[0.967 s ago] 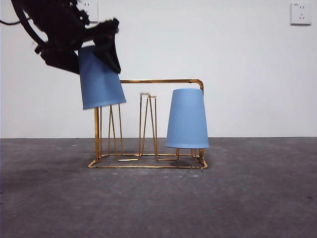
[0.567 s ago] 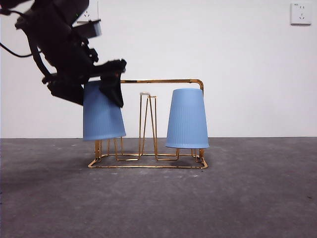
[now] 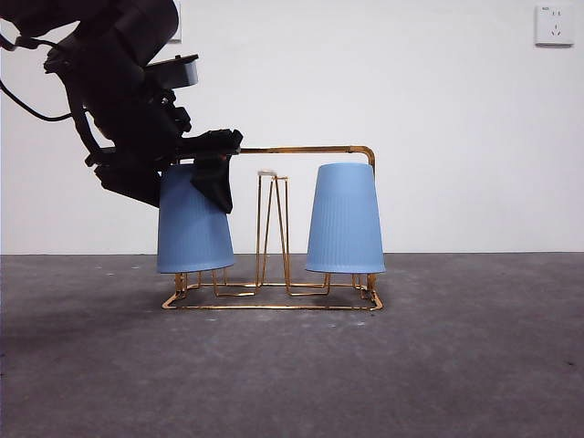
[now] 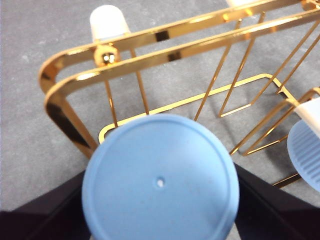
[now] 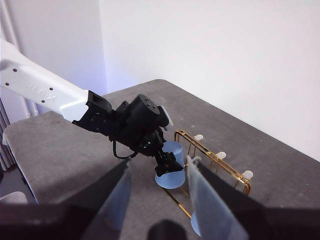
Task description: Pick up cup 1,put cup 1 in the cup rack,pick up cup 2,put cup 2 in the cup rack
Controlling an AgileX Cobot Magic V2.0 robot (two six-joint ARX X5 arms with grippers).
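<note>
An upside-down blue cup [image 3: 193,228] stands over the left end prongs of the gold cup rack [image 3: 301,149], its rim just above the rack's base. My left gripper [image 3: 185,182] is shut on this cup near its top. In the left wrist view the cup's round bottom [image 4: 160,180] fills the space between the black jaws, with the cup rack [image 4: 150,45] behind it. A second blue cup [image 3: 344,219] sits upside down on the rack's right end, free of any gripper. My right gripper [image 5: 160,202] hangs open and empty, high and well away from the rack.
Dark grey table [image 3: 292,374] under the rack, white wall behind with a socket [image 3: 554,25] at upper right. The rack's middle prongs [image 3: 272,228] stand bare between the two cups. The right wrist view shows the left arm [image 5: 125,122] reaching over the rack [image 5: 215,160].
The left gripper has come down and slightly right with its cup. The cup went from tilted above the rack to upright, low over the left prongs. The right cup has not moved.
</note>
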